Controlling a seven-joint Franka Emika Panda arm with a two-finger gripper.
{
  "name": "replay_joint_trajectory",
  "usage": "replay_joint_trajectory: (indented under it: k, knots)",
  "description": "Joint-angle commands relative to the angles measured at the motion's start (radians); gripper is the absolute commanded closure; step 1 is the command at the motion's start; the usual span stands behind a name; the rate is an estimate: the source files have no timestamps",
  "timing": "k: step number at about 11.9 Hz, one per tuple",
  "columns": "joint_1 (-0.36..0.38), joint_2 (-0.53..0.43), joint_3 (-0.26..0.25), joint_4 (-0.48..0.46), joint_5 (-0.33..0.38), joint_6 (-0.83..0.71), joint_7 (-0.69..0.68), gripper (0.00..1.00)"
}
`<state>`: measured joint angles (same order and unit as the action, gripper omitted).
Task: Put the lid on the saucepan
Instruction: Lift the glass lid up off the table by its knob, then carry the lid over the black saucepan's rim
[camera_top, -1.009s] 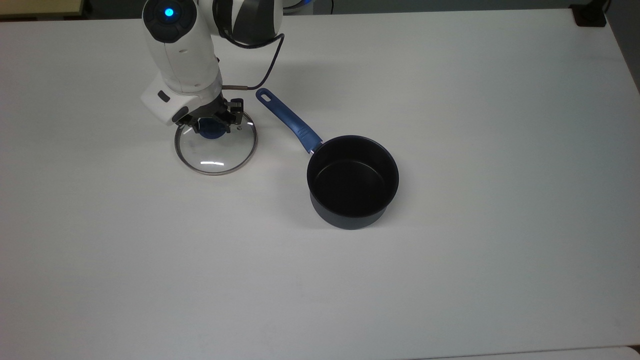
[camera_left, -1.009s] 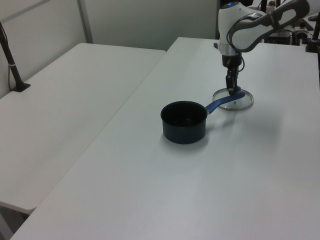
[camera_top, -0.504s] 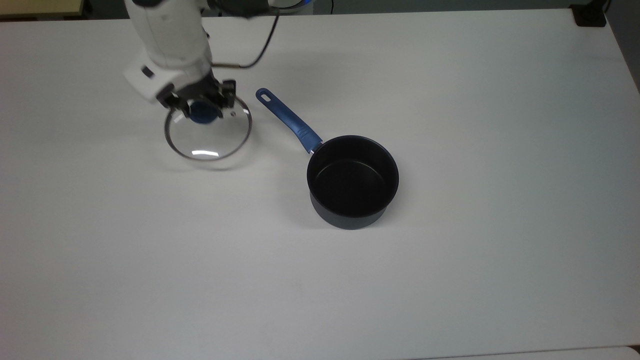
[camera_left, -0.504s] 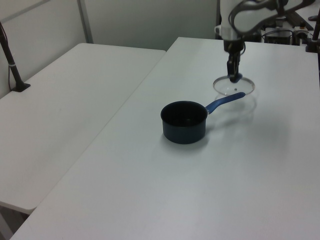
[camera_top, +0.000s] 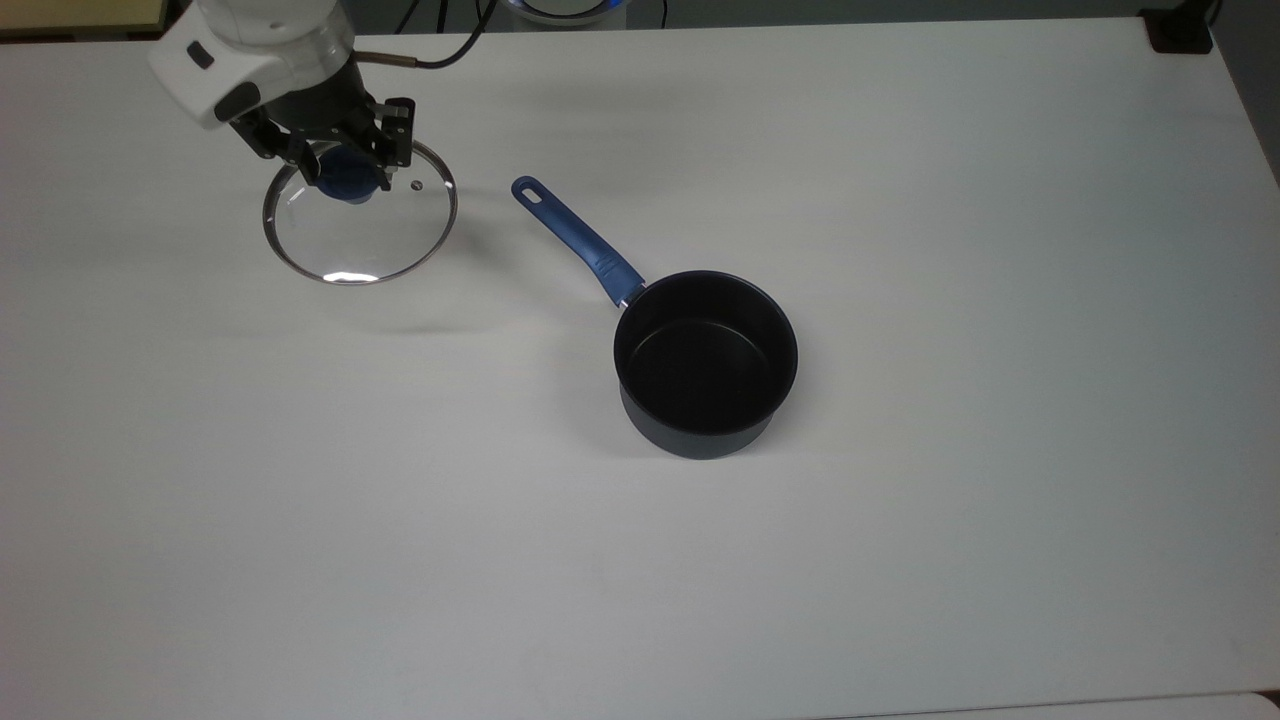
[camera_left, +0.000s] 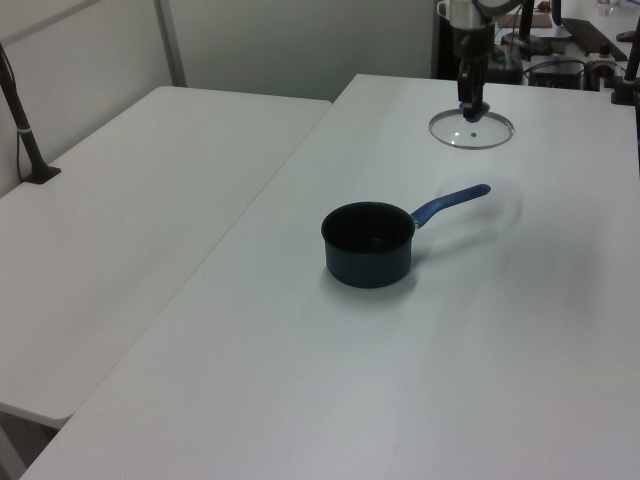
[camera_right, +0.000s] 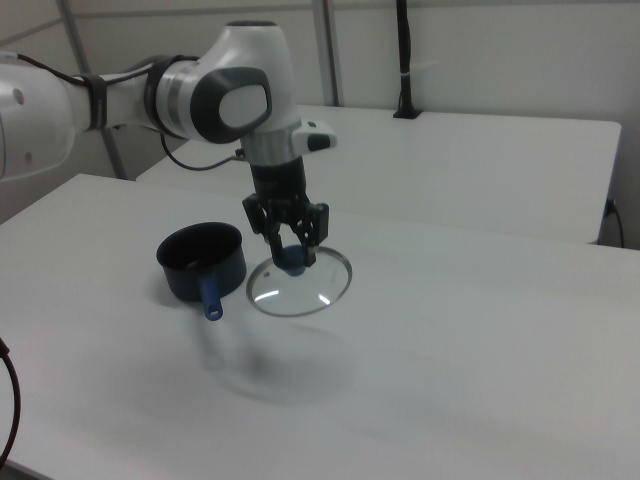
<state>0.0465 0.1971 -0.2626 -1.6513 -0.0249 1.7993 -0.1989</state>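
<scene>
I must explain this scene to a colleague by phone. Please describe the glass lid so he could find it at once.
On the white table, find the white robot arm's gripper. It holds the round clear glass lid with a steel rim by its blue centre knob, above the table. Unlike the dark navy saucepan nearby, it is flat and transparent.

Pincer (camera_top: 345, 160) grips the lid (camera_top: 360, 228) knob, saucepan (camera_top: 705, 362) apart

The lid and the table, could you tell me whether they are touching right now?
Apart. In the right view the lid hangs from the end effector, its shadow cast separately on the table below.
</scene>
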Motion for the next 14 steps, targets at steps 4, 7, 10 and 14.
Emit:
replay_joint_trajectory:
  k: [4,7,10,14]
  knots:
    - [0.248,0.148,-0.013,0.192,0.003,-0.046,0.272,0.62]
    - [0.343,0.214,-0.020,0.244,0.006,-0.037,0.386,0.62]
    - [0.389,0.271,-0.018,0.295,0.019,-0.028,0.446,0.62]
    - [0.406,0.289,-0.007,0.326,0.052,-0.026,0.486,0.60]
